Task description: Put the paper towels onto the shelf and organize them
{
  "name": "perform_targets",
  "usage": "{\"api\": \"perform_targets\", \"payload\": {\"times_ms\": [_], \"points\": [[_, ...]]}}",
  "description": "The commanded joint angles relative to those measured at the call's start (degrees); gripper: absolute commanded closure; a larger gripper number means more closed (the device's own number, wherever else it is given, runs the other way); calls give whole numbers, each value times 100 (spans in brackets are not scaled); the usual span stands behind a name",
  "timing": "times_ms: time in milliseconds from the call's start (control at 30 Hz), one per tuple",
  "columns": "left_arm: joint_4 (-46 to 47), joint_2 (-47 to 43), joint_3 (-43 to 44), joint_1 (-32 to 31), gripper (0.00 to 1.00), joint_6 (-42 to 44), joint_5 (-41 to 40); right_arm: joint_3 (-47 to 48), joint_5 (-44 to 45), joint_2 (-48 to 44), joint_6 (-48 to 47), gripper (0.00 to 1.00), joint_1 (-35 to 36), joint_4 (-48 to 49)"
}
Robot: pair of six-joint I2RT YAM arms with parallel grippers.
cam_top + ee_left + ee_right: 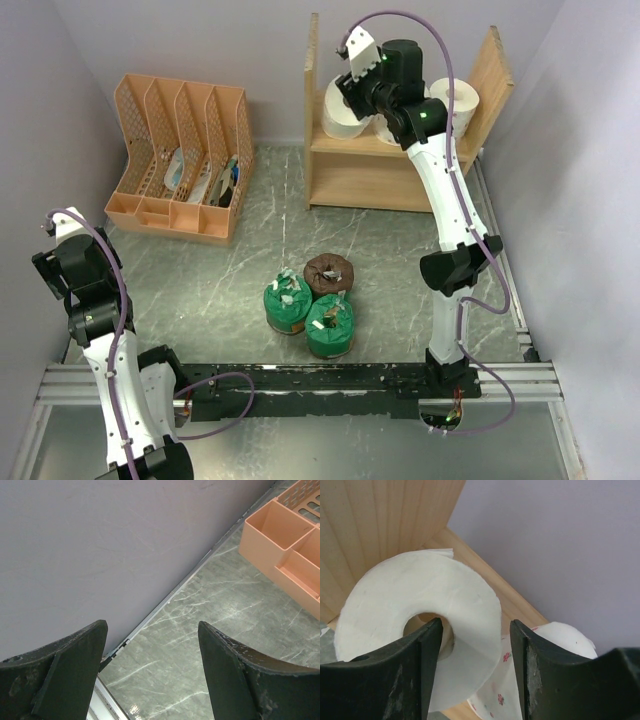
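Observation:
The wooden shelf (pixel 385 185) stands at the back right. White rolls stand on its upper board: one at the left (pixel 337 112) and one at the right (pixel 458 98); a third is mostly hidden behind my arm. My right gripper (pixel 352 92) is open over the left white roll (pixel 415 605). One finger is in front of its hollow core and the other is beside its outer wall. A flower-printed roll (pixel 565 637) stands beside it. Two green rolls (pixel 287 303) (pixel 330 325) and the brown-ended one (pixel 328 272) stand together mid-table. My left gripper (pixel 45 268) is open and empty.
An orange slotted file organizer (pixel 180 150) holding a few small objects stands at the back left; its corner shows in the left wrist view (pixel 282 540). The grey wall (pixel 100 545) is close by my left gripper (pixel 152 630). The shelf's side panel (pixel 380 520) is next to the roll.

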Motion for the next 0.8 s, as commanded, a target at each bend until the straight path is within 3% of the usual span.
{"api": "perform_targets", "payload": {"times_ms": [0, 233, 500, 567, 700, 767], "points": [[139, -40, -21, 83, 15, 46, 102, 287, 81, 43, 91, 43, -29, 320], [149, -24, -39, 85, 15, 57, 115, 456, 115, -80, 234, 40, -38, 556], [152, 3, -48, 84, 14, 64, 139, 125, -247, -1170, 271, 39, -12, 391], [150, 10, -47, 85, 14, 74, 167, -415, -469, -1623, 133, 4, -11, 233], [118, 28, -32, 101, 6, 164, 517, -2799, -1822, -3318, -628, 0, -11, -63], [88, 62, -22, 110, 4, 215, 797, -3703, -2306, -3809, -978, 0, -11, -683]]}}
